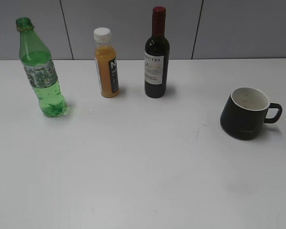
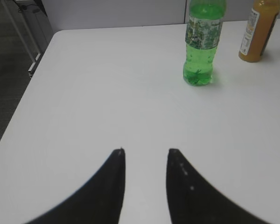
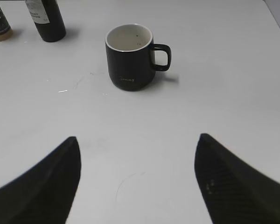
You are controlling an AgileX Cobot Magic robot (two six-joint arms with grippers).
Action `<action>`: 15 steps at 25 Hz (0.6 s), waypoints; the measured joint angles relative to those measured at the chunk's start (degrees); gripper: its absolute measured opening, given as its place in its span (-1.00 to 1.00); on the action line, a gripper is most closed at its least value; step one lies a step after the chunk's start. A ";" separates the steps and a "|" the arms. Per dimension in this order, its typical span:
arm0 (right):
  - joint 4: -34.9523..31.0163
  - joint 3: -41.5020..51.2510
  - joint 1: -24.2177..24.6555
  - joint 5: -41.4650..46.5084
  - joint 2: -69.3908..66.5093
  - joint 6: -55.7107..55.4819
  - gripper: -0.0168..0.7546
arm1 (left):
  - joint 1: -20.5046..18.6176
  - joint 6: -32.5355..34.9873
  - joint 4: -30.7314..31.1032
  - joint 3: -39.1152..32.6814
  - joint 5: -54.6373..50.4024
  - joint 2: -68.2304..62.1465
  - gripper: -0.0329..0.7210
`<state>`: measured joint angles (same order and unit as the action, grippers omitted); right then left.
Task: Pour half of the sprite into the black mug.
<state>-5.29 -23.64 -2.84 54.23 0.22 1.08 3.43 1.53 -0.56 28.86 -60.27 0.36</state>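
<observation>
We see the sprite (image 1: pixel 42 71) upright and capped at the bench's (image 1: pixel 143 171) far left, the black mug (image 1: pixel 245 112) well apart on the right. Our left gripper (image 2: pixel 144 151) stands narrowly parted, our right gripper (image 3: pixel 137 140) wide; both are empty above the bench.

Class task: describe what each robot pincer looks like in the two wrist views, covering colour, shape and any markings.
Left pincer: two matte black fingers, broad at the base, curving to narrow tips, tiny pale specks on one. Right pincer: the same black, tapered fingers. No cables, labels or arm links show.
</observation>
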 joint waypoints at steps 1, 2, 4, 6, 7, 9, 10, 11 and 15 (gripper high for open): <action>0.00 0.00 0.00 0.00 0.00 0.00 0.53 | 0.00 0.00 0.00 0.00 0.00 0.00 -0.28; 0.00 0.00 0.00 0.00 0.00 0.00 0.53 | 0.00 0.00 0.00 0.00 0.00 0.00 -0.28; 0.00 0.00 0.00 0.00 0.00 0.00 0.53 | 0.00 0.00 0.00 0.00 0.00 0.00 -0.28; 0.00 0.00 0.00 0.00 0.00 0.00 0.53 | 0.00 0.00 0.00 0.00 0.00 0.00 -0.28; 0.00 0.00 0.00 0.00 0.00 0.00 0.53 | 0.00 0.00 0.00 0.00 0.00 0.00 -0.28; 0.00 0.00 0.00 0.00 0.00 0.00 0.53 | 0.00 0.00 0.00 0.00 0.00 0.00 -0.28; 0.00 0.00 0.00 0.00 0.00 0.00 0.53 | 0.00 0.00 0.00 0.00 0.00 0.00 -0.28; 0.00 0.00 0.00 0.00 0.00 0.00 0.53 | 0.00 0.00 0.00 0.00 0.00 0.00 -0.28; 0.00 0.00 0.00 0.00 0.00 0.00 0.53 | 0.00 0.00 0.00 0.00 0.00 0.00 -0.28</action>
<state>-5.29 -23.64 -2.84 54.23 0.22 1.08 3.43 1.53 -0.56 28.86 -60.27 0.36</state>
